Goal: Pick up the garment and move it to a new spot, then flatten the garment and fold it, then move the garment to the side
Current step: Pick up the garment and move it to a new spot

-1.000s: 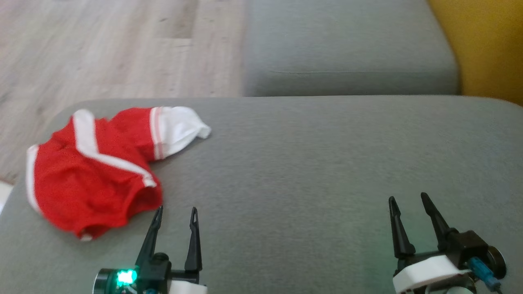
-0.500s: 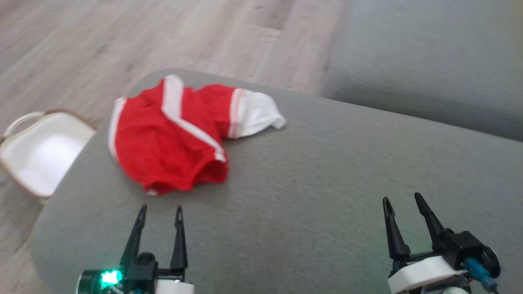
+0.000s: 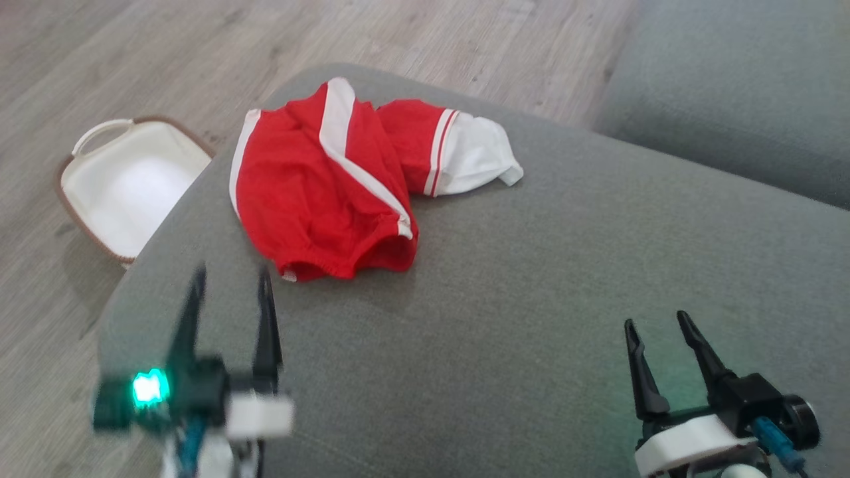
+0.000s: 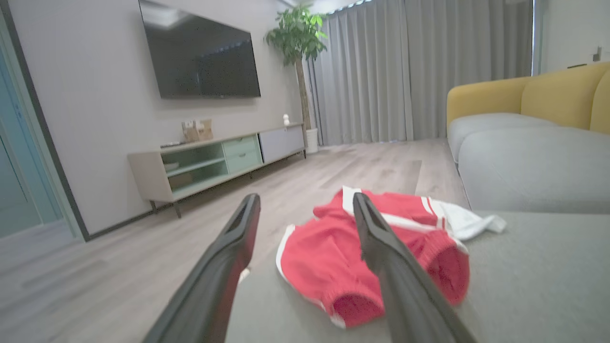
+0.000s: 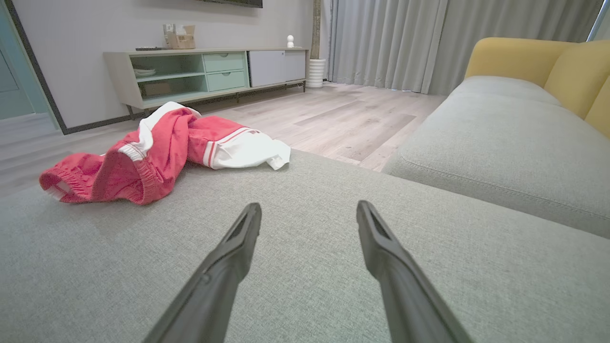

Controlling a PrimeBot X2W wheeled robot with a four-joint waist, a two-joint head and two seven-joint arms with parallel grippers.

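Garment (image 3: 312, 199), red and white, on grey cushion (image 3: 531, 299); left gripper (image 3: 232, 270) and right gripper (image 3: 655, 318) empty, jaws wide apart.

Garment (image 3: 319, 192): red cloth w/ white trim, matt, fine knit texture, gathered hems; seat cushion (image 3: 531, 299): grey woven upholstery, matt, slightly rough; floor (image 3: 166, 53): pale wood-grain planks, low sheen; basket (image 3: 126, 186): smooth white inside, brown rim, plastic-looking; right gripper (image 3: 655, 318): fingers (image 5: 395, 278) dark, smooth, matt plastic; TV screen (image 4: 200, 57): glossy black.
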